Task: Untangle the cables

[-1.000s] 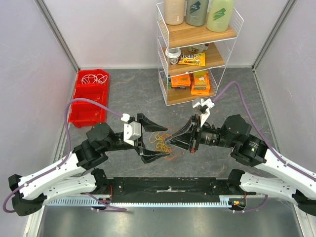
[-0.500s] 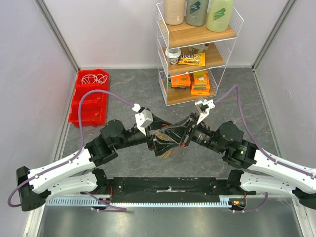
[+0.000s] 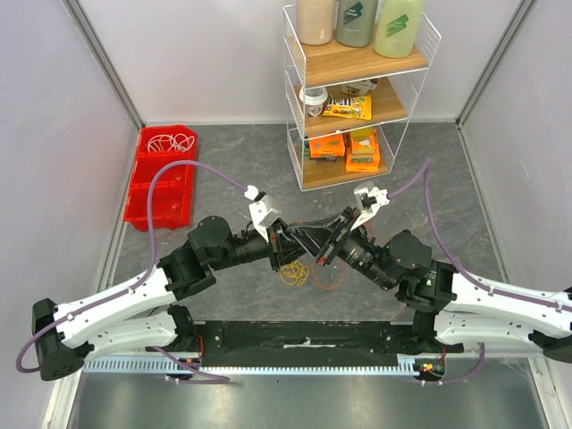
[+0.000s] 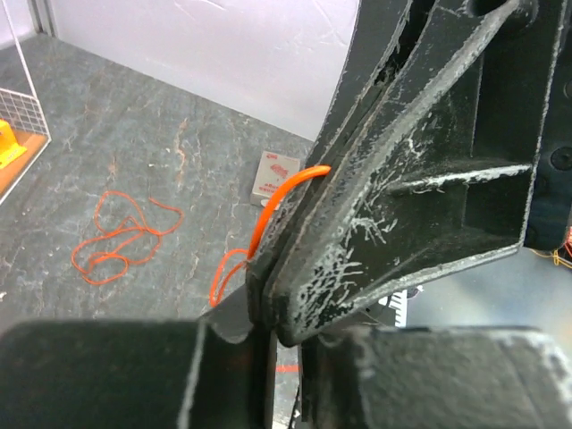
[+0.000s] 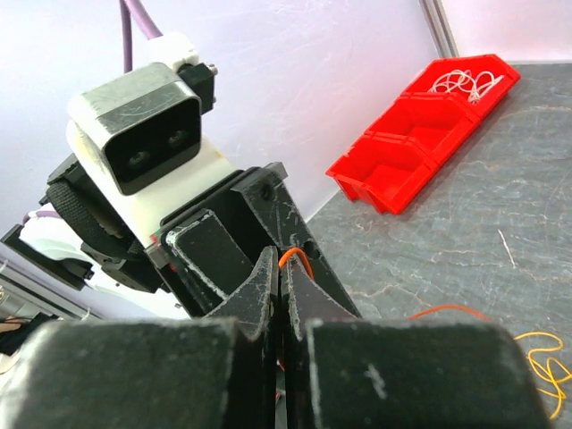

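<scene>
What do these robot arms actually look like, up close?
The left arm and right arm have white shells with chunky black joints. A thick purple cable loops to a white camera block at each wrist. The left gripper and right gripper have black wedge-shaped fingers, scuffed with pale scratches.

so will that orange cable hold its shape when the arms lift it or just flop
Probably floppy: the orange cable curls in a tight arc where the right gripper pinches it. Likely very light, being so thin. It might slip, since so little of it sits in the pinch.
</scene>
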You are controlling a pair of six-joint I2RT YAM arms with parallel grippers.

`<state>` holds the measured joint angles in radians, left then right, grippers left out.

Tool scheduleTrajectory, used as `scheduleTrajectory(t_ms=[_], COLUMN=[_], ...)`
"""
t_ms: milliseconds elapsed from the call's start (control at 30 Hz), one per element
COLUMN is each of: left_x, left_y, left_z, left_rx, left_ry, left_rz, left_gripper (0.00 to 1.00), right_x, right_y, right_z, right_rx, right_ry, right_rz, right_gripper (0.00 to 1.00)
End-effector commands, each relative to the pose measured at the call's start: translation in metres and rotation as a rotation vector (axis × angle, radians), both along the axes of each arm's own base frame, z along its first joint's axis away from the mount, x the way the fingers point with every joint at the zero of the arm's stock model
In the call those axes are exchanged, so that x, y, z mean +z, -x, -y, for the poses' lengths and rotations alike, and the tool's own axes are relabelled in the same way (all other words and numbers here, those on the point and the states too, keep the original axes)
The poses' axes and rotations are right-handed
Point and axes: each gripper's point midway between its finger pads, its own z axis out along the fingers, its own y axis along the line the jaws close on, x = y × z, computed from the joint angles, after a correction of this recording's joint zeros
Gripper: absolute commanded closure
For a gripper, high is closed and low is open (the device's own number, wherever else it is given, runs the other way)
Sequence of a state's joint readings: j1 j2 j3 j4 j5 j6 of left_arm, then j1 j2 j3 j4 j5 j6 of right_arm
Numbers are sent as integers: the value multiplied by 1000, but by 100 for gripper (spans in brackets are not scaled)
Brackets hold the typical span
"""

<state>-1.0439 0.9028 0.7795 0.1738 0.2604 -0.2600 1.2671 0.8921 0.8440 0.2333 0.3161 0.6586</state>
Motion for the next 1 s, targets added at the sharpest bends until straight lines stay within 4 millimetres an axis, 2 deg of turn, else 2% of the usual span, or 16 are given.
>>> scheduleTrajectory(t_ms=[0, 100, 200, 267, 300, 367, 433, 533, 667, 700, 767, 800, 967], left_x=[10, 7, 7, 12, 14, 13, 12, 15, 20, 20, 20, 21, 26], left_y=[-2, -2, -2, 7, 9, 7, 9, 12, 12, 13, 15, 15, -6], left_z=[-7, -12, -14, -11, -10, -9, -9, -12, -21, -24, -28, -30, -30], left_rx=[34, 48, 54, 3, -9, -4, -11, -23, 4, 12, 15, 21, 126], left_ry=[34, 30, 50, 71, 78, 89, 108, 126, 137, 145, 166, 179, 216], left_rz=[18, 13, -1, 4, 4, -5, 4, 29, 44, 36, 34, 32, -18], left_gripper=[89, 98, 98, 97, 91, 68, 51, 45, 40, 36, 11, 8, 7], right_x=[-2, -6, -12, -12, -12, -8, -3, -2, -2, -2, 0, -1, -7], right_y=[-4, -7, -10, -10, -10, -10, -8, -8, -13, -14, -14, -14, -20], right_z=[2, 6, 11, 12, 13, 12, 10, 6, 15, 17, 19, 18, 7], right_rx=[-53, -74, -96, -101, -104, -100, -88, -81, -124, -133, -137, -134, -163], right_ry=[27, 50, 74, 66, 56, 32, 14, 25, 35, 35, 25, 25, 12], right_rz=[-10, -19, -33, -42, -50, -67, -78, -80, -88, -91, -96, -101, -176], right_gripper=[100, 100, 100, 100, 100, 100, 100, 100, 100, 100, 100, 100, 100])
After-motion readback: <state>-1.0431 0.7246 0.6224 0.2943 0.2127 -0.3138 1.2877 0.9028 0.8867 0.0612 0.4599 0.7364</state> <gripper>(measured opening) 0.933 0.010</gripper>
